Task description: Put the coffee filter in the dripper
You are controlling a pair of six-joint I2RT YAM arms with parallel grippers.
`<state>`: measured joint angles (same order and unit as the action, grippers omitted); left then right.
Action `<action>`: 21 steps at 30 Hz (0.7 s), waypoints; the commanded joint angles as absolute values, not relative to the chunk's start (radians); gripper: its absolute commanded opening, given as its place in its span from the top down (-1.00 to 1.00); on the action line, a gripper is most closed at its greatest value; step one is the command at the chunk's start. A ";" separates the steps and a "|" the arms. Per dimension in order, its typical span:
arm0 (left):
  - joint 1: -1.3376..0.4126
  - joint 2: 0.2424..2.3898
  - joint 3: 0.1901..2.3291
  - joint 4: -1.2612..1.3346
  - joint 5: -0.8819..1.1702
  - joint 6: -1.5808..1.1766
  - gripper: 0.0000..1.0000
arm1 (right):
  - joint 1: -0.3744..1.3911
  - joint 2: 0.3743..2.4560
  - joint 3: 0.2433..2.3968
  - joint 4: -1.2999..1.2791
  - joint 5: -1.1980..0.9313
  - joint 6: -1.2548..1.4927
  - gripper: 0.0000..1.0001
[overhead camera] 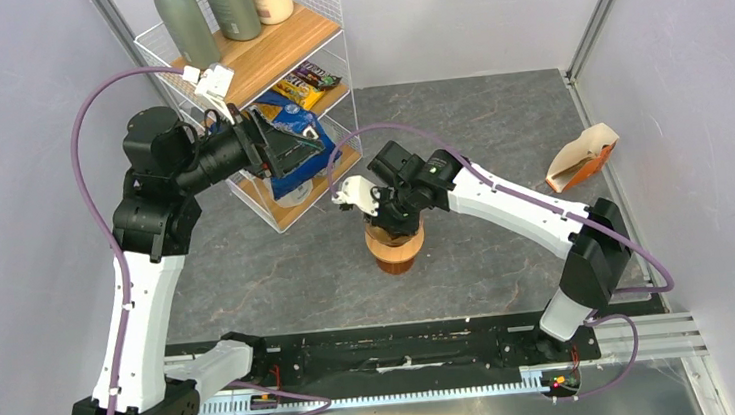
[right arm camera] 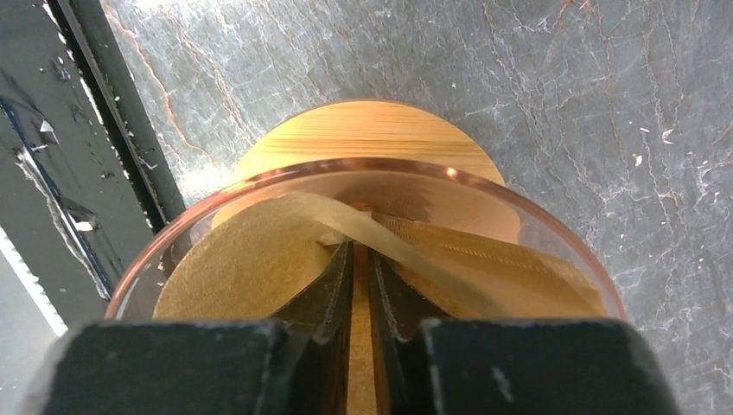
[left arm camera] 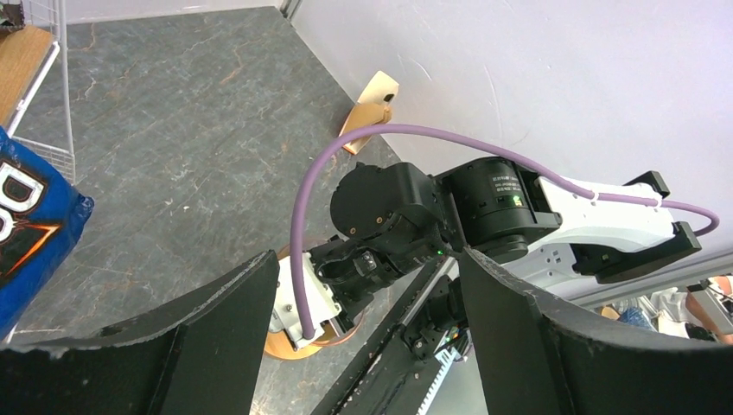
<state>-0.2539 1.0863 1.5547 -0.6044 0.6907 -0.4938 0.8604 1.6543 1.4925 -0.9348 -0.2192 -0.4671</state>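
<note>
The light-brown coffee filter point(right arm camera: 233, 268) lies inside the clear, pink-tinted dripper point(right arm camera: 363, 164), its paper spread to both sides of my right fingers. The dripper sits on a wooden ring point(right arm camera: 363, 130). My right gripper point(right arm camera: 361, 246) reaches down into the dripper with its jaws almost together, holding nothing. In the top view the right gripper point(overhead camera: 385, 224) covers the dripper point(overhead camera: 393, 237). My left gripper point(overhead camera: 309, 140) is open and empty, held high beside the wire shelf, and looks down at the right arm point(left arm camera: 367, 255).
A wire shelf rack point(overhead camera: 273, 95) with bottles, snack bars and a blue bag point(overhead camera: 294, 164) stands at the back left. The orange-and-cream filter pack point(overhead camera: 580, 159) leans near the right wall. A black rail point(overhead camera: 396, 351) runs along the near edge.
</note>
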 commanded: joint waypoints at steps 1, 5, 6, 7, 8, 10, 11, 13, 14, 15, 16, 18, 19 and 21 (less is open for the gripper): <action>-0.248 1.087 1.554 -0.545 0.722 -0.532 -0.68 | 0.866 1.658 1.477 -0.909 -0.207 -0.482 0.56; -0.248 1.091 1.550 -0.536 0.723 -0.537 -0.68 | 0.866 1.661 1.473 -0.913 -0.196 -0.480 0.36; -0.248 1.092 1.549 -0.534 0.725 -0.540 -0.68 | 0.865 1.662 1.473 -0.913 -0.197 -0.482 0.31; -0.248 1.091 1.547 -0.531 0.727 -0.542 -0.68 | 0.866 1.660 1.474 -0.914 -0.198 -0.482 0.29; -0.248 1.092 1.544 -0.529 0.727 -0.542 -0.68 | 0.866 1.659 1.478 -0.915 -0.203 -0.482 0.30; -0.247 1.091 1.540 -0.529 0.727 -0.542 -0.68 | 0.865 1.648 1.496 -0.920 -0.218 -0.481 0.31; -0.247 1.091 1.538 -0.528 0.727 -0.542 -0.68 | 0.865 1.642 1.506 -0.920 -0.225 -0.478 0.33; -0.247 1.092 1.533 -0.525 0.728 -0.544 -0.68 | 0.865 1.635 1.534 -0.923 -0.238 -0.471 0.34; -0.247 1.092 1.530 -0.522 0.729 -0.545 -0.68 | 0.864 1.628 1.547 -0.922 -0.244 -0.467 0.34; -0.247 1.095 1.527 -0.517 0.730 -0.546 -0.68 | 0.865 1.626 1.557 -0.921 -0.249 -0.463 0.33; -0.247 1.096 1.524 -0.515 0.731 -0.547 -0.68 | 0.865 1.620 1.567 -0.920 -0.252 -0.458 0.34; -0.247 1.096 1.519 -0.508 0.734 -0.549 -0.68 | 0.865 1.612 1.585 -0.917 -0.257 -0.449 0.34; -0.247 1.098 1.517 -0.505 0.734 -0.551 -0.68 | 0.865 1.609 1.592 -0.918 -0.259 -0.447 0.35; -0.247 1.098 1.513 -0.502 0.736 -0.549 -0.68 | 0.865 1.606 1.595 -0.920 -0.266 -0.444 0.37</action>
<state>-0.2527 1.0969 1.5188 -0.5568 0.7105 -0.5167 0.8604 1.6485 1.5406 -0.9321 -0.2363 -0.4618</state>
